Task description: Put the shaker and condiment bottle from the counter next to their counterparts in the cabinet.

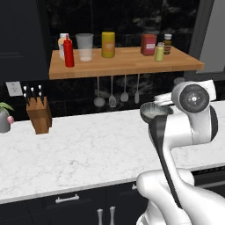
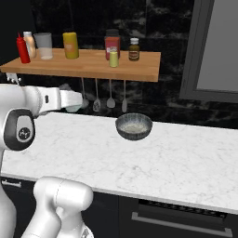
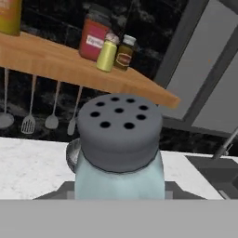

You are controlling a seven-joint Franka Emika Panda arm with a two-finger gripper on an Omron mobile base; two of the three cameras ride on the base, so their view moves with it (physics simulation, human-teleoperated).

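The shaker [image 3: 119, 139], pale grey-blue with a dark holed cap, fills the hand view, and my gripper [image 3: 119, 191] is shut on its body. It is held above the counter [image 1: 88, 149], below the cabinet shelf [image 1: 127, 66]. The red condiment bottle [image 1: 68, 52] stands at the shelf's left end, in front of the peach bottle with a white cap [image 1: 63, 41]. The yellow-green shaker with a silver cap [image 3: 107, 53] stands near the shelf's right end, beside a red jar [image 3: 94, 35].
A grey bowl [image 2: 134, 126] sits on the counter under the shelf. Utensils [image 1: 112, 94] hang below the plank. A knife block [image 1: 38, 115] and a plant [image 1: 4, 116] stand at the far left. A yellow jar [image 1: 108, 44] and a glass [image 1: 85, 46] stand mid-shelf.
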